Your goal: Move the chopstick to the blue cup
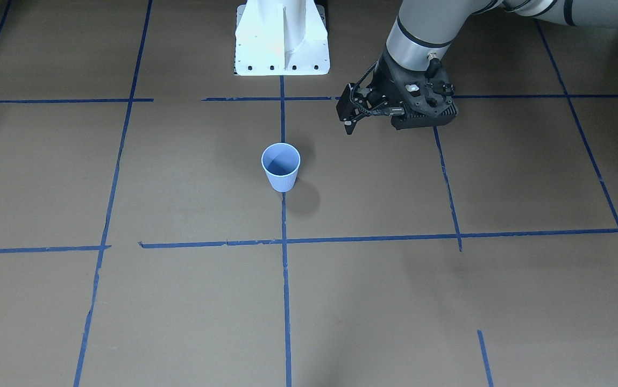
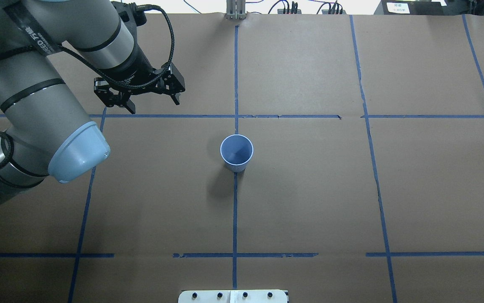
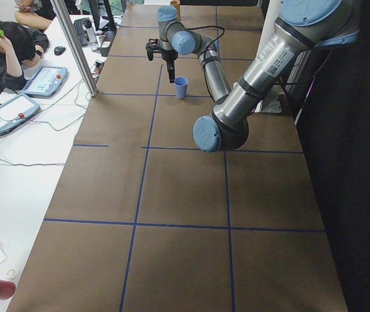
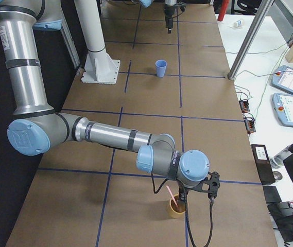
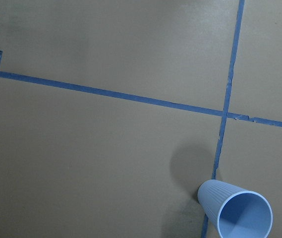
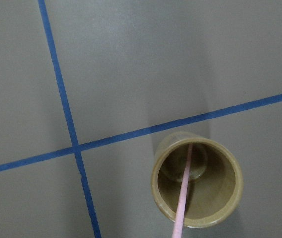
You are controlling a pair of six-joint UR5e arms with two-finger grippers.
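The blue cup [image 1: 281, 166] stands upright and empty at the middle of the table, on a tape line; it also shows in the overhead view [image 2: 236, 152] and the left wrist view [image 5: 235, 210]. My left gripper [image 2: 154, 106] hovers open and empty, to the cup's left and farther from my base. The chopstick [image 6: 183, 198], a thin pink stick, leans inside a brown cup [image 6: 196, 181] at the table's far right end [image 4: 176, 208]. My right gripper [image 4: 195, 198] is just above that brown cup. It is open.
The white robot base [image 1: 282, 37] stands behind the blue cup. Blue tape lines grid the brown table. A side desk with tablets [image 4: 290, 108], cables and a metal post [image 4: 249, 36] runs along the table's far edge, and a person [image 3: 2, 45] sits there.
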